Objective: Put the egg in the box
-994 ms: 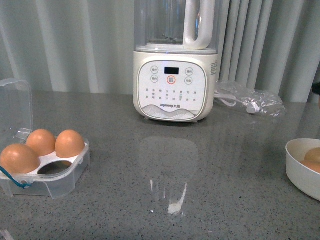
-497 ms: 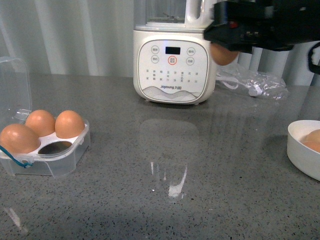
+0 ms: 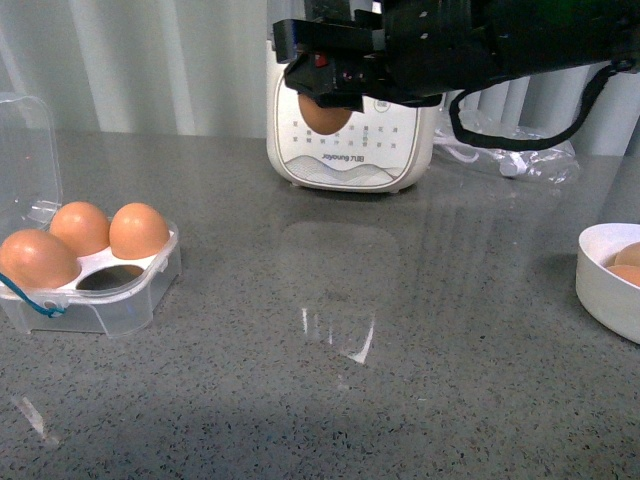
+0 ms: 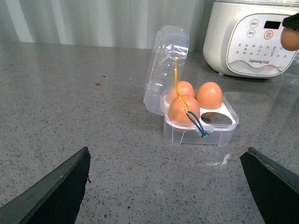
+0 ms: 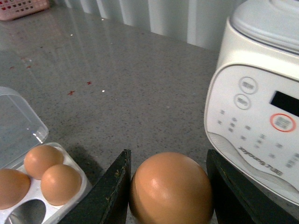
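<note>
My right gripper is shut on the egg, held high above the table in front of the blender; in the right wrist view the egg sits between the two dark fingers. The box stands open at the table's left with three brown eggs in it and one slot bare, at the front right. It also shows in the left wrist view and the right wrist view. My left gripper is open and empty, low over the table, short of the box.
A cream blender stands at the back centre behind the right arm. A round white bowl with brown eggs sits at the right edge. A crumpled clear bag with a cord lies at the back right.
My right arm has swept in from the right with the egg, moving left across the blender's front. The camera view has tilted a little.
</note>
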